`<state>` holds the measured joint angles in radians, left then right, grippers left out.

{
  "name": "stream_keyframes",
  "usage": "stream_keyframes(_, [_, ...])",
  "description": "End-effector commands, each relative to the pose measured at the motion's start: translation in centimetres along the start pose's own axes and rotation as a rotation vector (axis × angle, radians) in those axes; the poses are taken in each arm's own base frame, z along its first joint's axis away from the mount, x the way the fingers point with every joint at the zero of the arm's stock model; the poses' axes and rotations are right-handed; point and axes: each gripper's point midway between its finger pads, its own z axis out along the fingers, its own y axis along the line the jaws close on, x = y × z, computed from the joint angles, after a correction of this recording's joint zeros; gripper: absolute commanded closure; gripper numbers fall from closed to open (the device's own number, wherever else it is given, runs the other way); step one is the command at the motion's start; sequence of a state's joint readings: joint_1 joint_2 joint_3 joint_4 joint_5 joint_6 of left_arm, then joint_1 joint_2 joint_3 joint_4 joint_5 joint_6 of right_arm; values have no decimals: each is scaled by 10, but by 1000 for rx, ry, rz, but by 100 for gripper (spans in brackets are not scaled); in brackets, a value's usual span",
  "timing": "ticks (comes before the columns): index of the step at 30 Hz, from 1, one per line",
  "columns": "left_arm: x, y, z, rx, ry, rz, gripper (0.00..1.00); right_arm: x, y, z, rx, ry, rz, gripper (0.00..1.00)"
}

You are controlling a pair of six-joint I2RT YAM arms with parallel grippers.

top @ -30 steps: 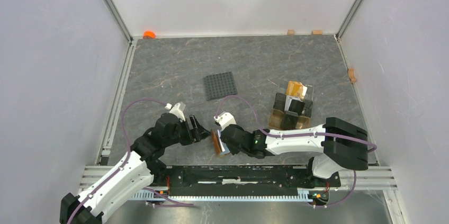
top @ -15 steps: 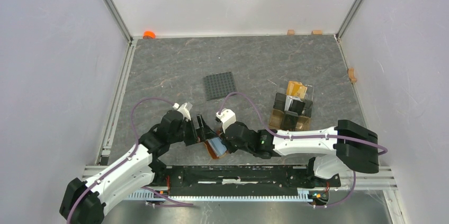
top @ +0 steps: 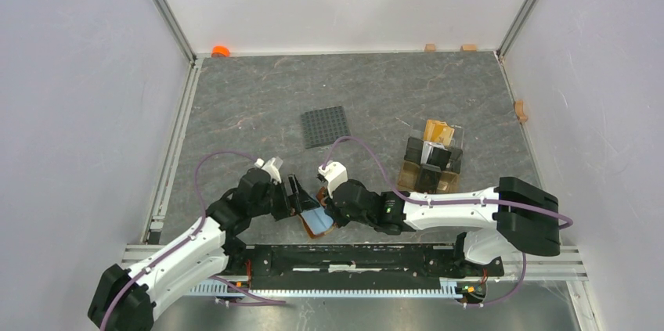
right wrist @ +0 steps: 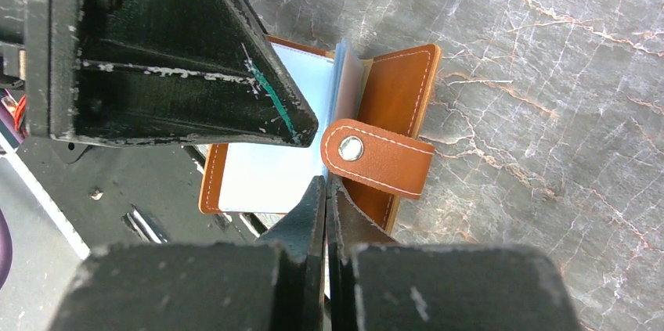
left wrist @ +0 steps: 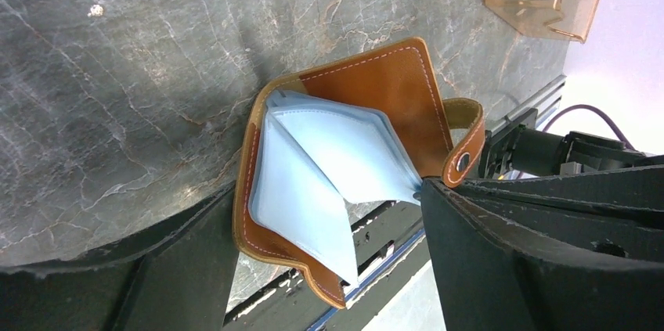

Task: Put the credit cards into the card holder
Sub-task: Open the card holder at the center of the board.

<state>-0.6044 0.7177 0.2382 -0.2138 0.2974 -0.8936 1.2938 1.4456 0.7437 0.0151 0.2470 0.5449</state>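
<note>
L gripper (top: 300, 198) jaws apart, straddling open card holder (left wrist: 376, 104); blue pockets (left wrist: 313, 167) lie between them. R gripper (right wrist: 325, 190) clamped together on holder's blue pocket edge by snap strap (right wrist: 376, 159).

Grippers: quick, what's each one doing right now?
Left gripper: open, fingers either side of the card holder.
Right gripper: shut on the card holder's blue pocket edge.

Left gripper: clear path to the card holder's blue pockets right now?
Likely yes: the open left gripper flanks the card holder, pinched open by the right gripper, with nothing between it and the blue pockets.
</note>
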Motion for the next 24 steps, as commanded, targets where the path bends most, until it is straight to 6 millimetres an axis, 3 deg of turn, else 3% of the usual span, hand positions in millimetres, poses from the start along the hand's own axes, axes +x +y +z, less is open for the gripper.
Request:
stream_keyframes(1, [0, -6, -3, 34, -11, -25, 13, -10, 0, 2, 15, -29, 11, 100])
stream_keyframes(8, [4, 0, -9, 43, -41, -54, 11, -7, -8, 4, 60, -23, 12, 100])
stream_keyframes(12, [9, 7, -9, 27, -39, -78, 15, -3, -13, 2, 80, -7, 6, 100])
stream_keyframes(21, [17, 25, -5, -41, -19, -101, 57, -1, -17, 0, 97, -9, 9, 100])
stream_keyframes(24, [17, 25, -4, -41, -17, -102, 76, -2, -20, -2, 108, -15, 12, 100])
